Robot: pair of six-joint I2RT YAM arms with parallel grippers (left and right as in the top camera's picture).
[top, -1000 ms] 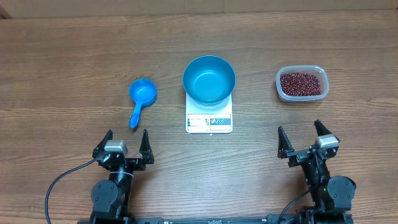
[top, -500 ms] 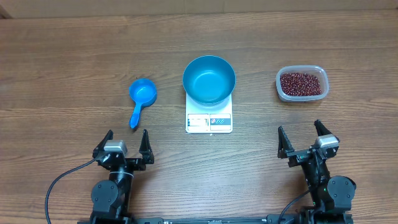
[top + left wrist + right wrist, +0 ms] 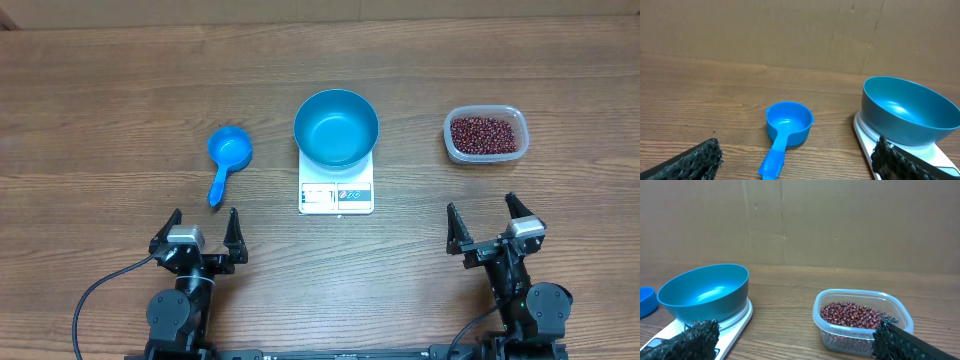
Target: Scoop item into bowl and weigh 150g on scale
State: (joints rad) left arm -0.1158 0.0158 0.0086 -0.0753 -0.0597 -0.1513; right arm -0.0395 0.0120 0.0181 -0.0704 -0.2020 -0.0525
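Both hands wide open, nothing held
scoop [image 3: 228, 150] ahead of left hand [image 3: 204, 214], beans [image 3: 485, 134] ahead of right hand [image 3: 481, 204], bowl [image 3: 336, 125] on scale [image 3: 336, 197].

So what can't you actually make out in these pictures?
Overhead: the scale display is too small to read.
Left wrist: a black finger and the bottom edge hide the scale's front.
Right wrist: the left edge cuts off the scoop, leaving a blue sliver; another finger covers the tub's near corner.
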